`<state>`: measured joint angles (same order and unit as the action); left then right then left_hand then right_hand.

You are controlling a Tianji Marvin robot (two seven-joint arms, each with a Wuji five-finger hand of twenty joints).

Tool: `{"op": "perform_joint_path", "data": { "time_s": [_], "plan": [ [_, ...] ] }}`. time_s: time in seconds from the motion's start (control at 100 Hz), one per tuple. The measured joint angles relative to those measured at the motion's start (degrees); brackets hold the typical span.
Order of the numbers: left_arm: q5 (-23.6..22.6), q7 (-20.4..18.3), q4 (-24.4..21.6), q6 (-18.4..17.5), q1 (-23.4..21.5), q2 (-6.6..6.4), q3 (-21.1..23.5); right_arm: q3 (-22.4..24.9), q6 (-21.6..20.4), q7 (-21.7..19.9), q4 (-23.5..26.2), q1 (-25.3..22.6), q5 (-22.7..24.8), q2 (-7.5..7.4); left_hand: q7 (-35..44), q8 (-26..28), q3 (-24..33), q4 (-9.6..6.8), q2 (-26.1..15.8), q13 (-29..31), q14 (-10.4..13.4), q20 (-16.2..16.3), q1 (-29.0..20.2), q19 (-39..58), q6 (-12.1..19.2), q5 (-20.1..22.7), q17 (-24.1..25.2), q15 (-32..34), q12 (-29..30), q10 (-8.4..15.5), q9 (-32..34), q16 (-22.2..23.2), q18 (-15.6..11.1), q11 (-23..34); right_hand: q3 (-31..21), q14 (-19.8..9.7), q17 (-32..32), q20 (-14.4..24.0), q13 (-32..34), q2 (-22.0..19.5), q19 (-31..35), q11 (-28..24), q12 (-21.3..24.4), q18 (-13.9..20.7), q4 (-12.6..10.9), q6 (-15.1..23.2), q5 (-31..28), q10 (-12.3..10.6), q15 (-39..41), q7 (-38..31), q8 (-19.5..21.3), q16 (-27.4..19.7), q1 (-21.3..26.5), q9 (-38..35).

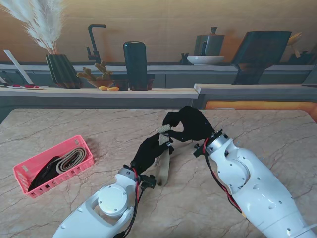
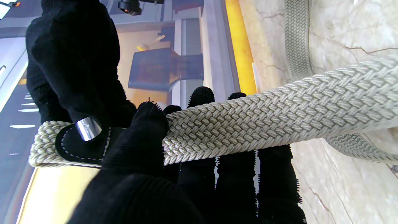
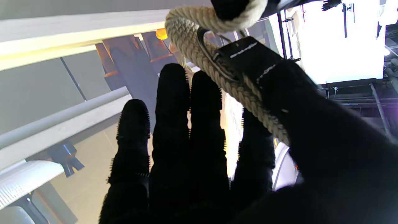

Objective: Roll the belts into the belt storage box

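Marble table (image 1: 257, 124) across the whole near field, pale with thin brown veins. Beyond its far edge, a long grey counter (image 1: 99, 92) from nine o'clock to three o'clock. At ten o'clock, a dark ribbed vase (image 1: 62, 70) with pale feathery plumes (image 1: 40, 22). At eleven o'clock, a black faucet (image 1: 94, 43), with a small plant (image 1: 95, 75) and two orange fruits (image 1: 109, 89) nearer. At twelve o'clock, a tall dark rounded jar (image 1: 135, 65). At one o'clock, a white bowl (image 1: 205, 59) before a grey lidded pot (image 1: 212, 42). At two o'clock, a dark tilted board (image 1: 257, 54). An orange strip (image 1: 257, 104) just past the table's far right edge.
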<state>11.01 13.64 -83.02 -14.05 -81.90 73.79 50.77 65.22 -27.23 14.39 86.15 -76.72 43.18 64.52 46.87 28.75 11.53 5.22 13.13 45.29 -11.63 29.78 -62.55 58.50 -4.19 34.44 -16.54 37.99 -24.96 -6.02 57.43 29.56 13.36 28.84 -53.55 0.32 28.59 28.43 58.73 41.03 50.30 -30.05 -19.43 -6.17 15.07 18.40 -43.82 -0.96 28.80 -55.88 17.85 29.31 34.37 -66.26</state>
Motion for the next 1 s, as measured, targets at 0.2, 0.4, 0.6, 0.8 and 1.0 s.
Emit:
{"op": "perform_joint_path", "data": {
  "time_s": [0.2, 0.4, 0.6, 0.8, 1.0],
  "plan": [
    [-2.8, 0.1, 0.8, -1.3, 0.0, -0.06, -0.1, -0.7, 0.7, -1.9, -1.2, -0.1, -2.3, -0.09, -5.9, 0.7, 23.5, -0.11, 11.3, -5.3, 1.2, 0.0, 29.3, -2.7, -5.7, -3.6, 2.1, -7.8, 4.0, 0.2, -8.4, -1.4, -0.1, -4.7, 0.6, 0.0, 0.0, 0.0, 0.0, 0.0, 0.0, 0.2, 0.5, 0.0, 0.0, 0.1, 0.7, 0.4, 0.0, -0.1, 0.1, 0.0, 0.0, 1.0],
    [0.9, -3.5, 1.6, -2.8, 0.1, -0.65, 0.0, -0.8, 0.8, -2.8, -1.5, -0.4, -2.0, -0.3, -10.3, 0.8, 27.8, -0.14, 16.2, -7.5, 1.5, 0.0, 40.1, -5.9, -9.2, -5.6, 3.7, -12.2, 4.6, -1.6, -12.4, -2.6, 0.2, -6.6, 0.6, 0.0, -0.1, -0.1, -0.6, 0.0, 0.0, 1.4, 0.6, -0.1, 0.0, 0.8, 1.5, 0.4, 0.0, -0.3, 0.1, 0.0, 0.0, 2.6],
    [2.6, -4.2, 1.8, -3.0, -0.2, -0.92, 0.2, -0.9, 0.4, -4.5, -1.6, -0.5, -1.4, -0.85, -11.9, 0.4, 31.2, 2.75, 17.4, -7.5, 1.5, 0.0, 44.8, -6.7, -11.7, -6.1, 3.7, -13.4, 4.6, -3.4, -12.9, -2.6, 0.3, -7.0, 0.1, 0.0, -0.8, -0.2, -2.8, 0.0, 0.0, 2.3, 0.6, -0.8, 0.0, 1.3, 3.9, 0.3, -0.2, -0.3, -0.7, -0.1, 0.0, 5.8],
    [8.0, -6.0, 1.2, -2.7, -1.0, -1.06, 1.1, -1.4, -0.5, -4.0, -2.2, -0.4, 1.2, -1.25, -14.3, -0.8, 32.4, 2.75, 17.4, -6.6, 1.5, 0.9, 45.4, -6.6, -11.9, -8.8, 2.2, -10.7, 4.6, -3.0, -13.4, -2.1, 0.3, -7.0, -1.1, 0.0, -0.9, -0.2, -3.5, 0.8, 0.0, 0.5, -0.2, -0.9, -0.1, 4.2, 7.2, 1.7, -0.6, 0.7, -1.1, -0.1, 0.0, 7.0],
    [11.7, -7.4, -1.0, -1.4, -1.7, -1.24, 2.0, -2.1, -1.2, -3.5, -2.9, -0.5, 3.1, -1.54, -15.3, 1.5, 32.4, 2.75, 17.4, -4.3, 1.5, 2.0, 41.5, -4.5, -14.2, -10.0, 0.5, -7.2, 3.3, -2.6, -12.2, -0.4, 0.1, -5.0, -2.5, 0.1, -1.5, -0.2, -3.9, 1.6, 0.0, -0.8, -0.7, -1.2, -0.9, 9.9, 8.2, 3.5, -0.7, 1.3, -1.0, -0.1, -0.1, 8.8]
  ]
}}
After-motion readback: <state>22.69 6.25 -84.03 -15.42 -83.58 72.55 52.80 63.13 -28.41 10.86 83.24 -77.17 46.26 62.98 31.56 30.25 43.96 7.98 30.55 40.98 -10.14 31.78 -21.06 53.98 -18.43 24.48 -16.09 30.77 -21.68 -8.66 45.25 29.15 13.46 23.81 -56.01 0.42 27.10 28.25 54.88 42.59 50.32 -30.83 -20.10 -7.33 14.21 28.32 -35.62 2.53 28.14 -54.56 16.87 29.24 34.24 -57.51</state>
